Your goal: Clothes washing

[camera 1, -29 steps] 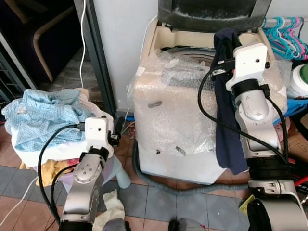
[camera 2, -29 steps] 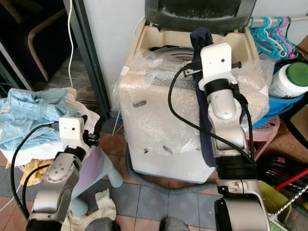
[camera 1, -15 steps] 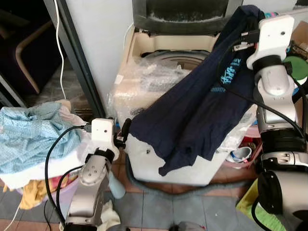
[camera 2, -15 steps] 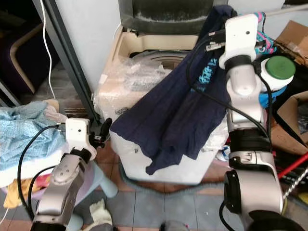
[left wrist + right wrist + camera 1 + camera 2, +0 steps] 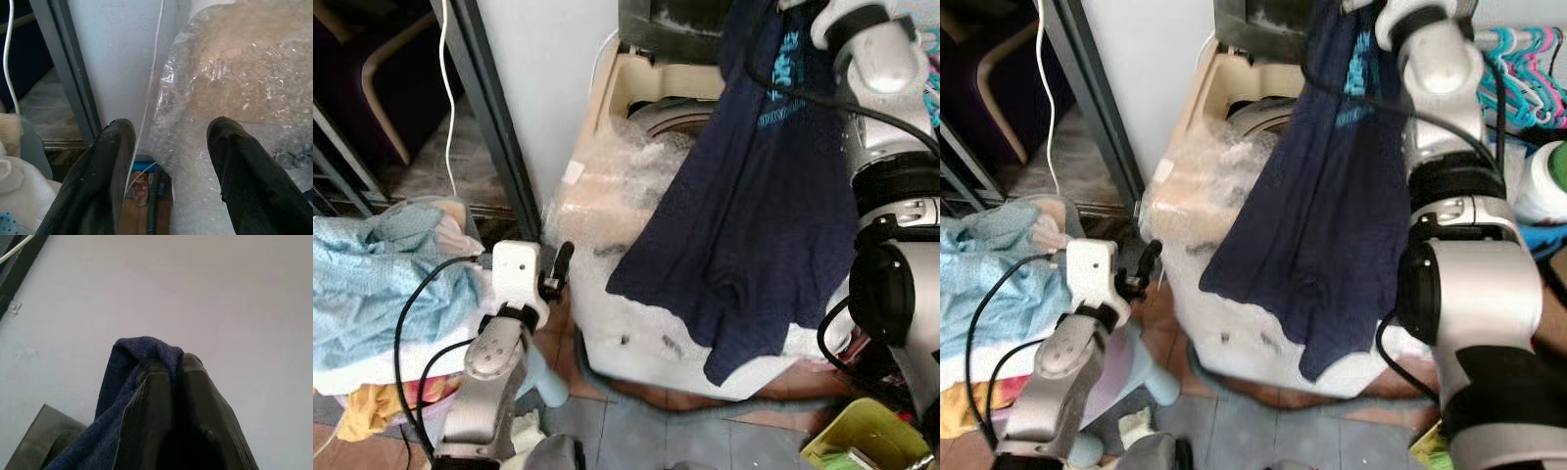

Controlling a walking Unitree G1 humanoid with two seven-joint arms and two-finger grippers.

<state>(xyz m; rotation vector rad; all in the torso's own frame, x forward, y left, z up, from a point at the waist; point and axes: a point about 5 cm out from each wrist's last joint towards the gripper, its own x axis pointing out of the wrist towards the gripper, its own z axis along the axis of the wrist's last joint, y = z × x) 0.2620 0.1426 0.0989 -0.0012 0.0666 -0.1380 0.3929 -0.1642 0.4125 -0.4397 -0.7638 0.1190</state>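
**Navy shirt held high over the washer**

From my head cameras: my right arm is raised far up, and from it hangs the dark navy T-shirt with turquoise print (image 5: pixel 754 196). I hold it high so that its long body clears the rim; its lower hem drapes down the front of the cream top-loading washing machine wrapped in clear bubble plastic (image 5: pixel 617 235). The open drum lies just behind the cloth, so I judge the shirt must go farther back before it can drop in. At the near left, a heap of pale blue dotted laundry (image 5: pixel 372 284) waits in its basket. My left gripper (image 5: pixel 558 266) idles low between that heap and the washer, out of the way.

Left wrist camera: my two black fingers (image 5: pixel 110 166) stand apart with nothing between them, pointing at the bubble plastic and the grey door frame (image 5: pixel 63 63).

Right wrist camera: my right gripper (image 5: pixel 168 377) is clamped tight on a bunched fold of the navy cloth, seen against the white wall (image 5: pixel 195 289). That pinch at the top carries the whole garment.
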